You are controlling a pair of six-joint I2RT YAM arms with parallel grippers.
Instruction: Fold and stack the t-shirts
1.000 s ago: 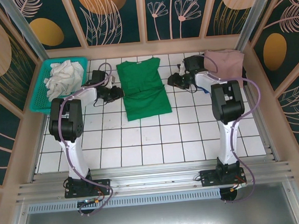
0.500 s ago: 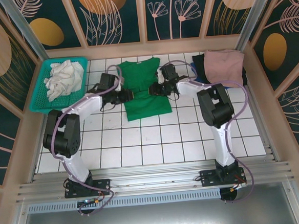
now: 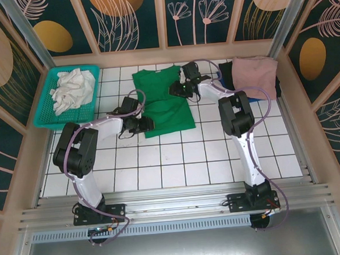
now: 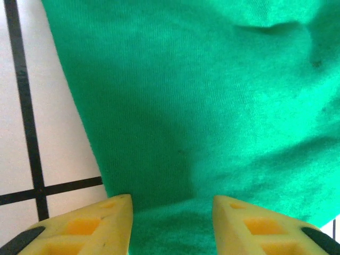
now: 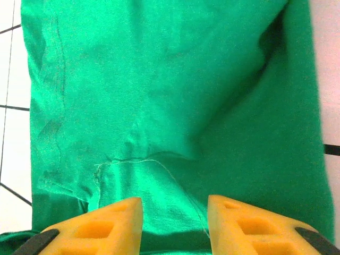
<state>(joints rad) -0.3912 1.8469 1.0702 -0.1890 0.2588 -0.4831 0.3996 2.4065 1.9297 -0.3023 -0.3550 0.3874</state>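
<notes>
Both my grippers have shifted along the green t-shirt (image 3: 162, 102).
My left gripper (image 3: 148, 124) has slid to its near-left corner, jaws partly open with flat cloth between them. My right gripper (image 3: 176, 90) has moved up to its far-right sleeve, jaws likewise parted. The shirt lies mid-far on the table (image 3: 178, 156).

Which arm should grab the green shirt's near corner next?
Probably left: the left gripper sits at the near-left corner of the green shirt; the right gripper is at its far right edge.
</notes>
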